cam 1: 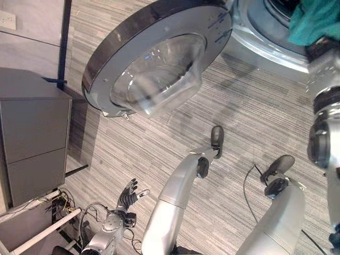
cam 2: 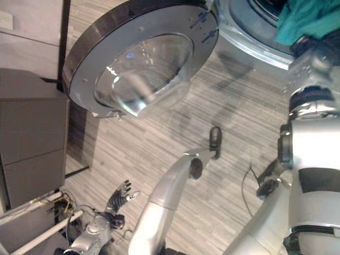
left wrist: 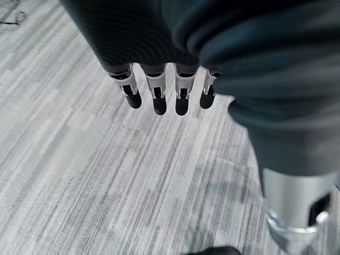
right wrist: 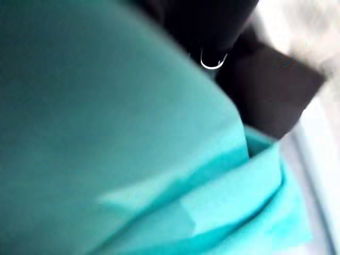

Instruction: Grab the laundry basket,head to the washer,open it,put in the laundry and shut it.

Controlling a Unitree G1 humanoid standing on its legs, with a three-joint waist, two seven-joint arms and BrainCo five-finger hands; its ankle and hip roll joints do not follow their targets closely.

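Note:
The washer's round door [cam 1: 154,58], dark-rimmed with a bulging clear window, stands swung wide open to the left of the washer's silver opening ring [cam 1: 265,42]. A teal cloth [cam 1: 313,21] hangs at the mouth of the drum, at the top right. My right hand [cam 1: 320,47] reaches up under this cloth, which covers it down to the dark wrist cover. In the right wrist view the teal cloth [right wrist: 122,133] lies very close, with a dark shape beyond it. My left hand [cam 1: 127,196] hangs low at the left, open, its fingers [left wrist: 159,101] straight above the striped grey floor.
A grey cabinet [cam 1: 32,138] stands against the wall at the left, close to the open door's edge. White bars of a raised frame stand at the lower left. Striped grey floor [cam 1: 249,122] stretches before the washer.

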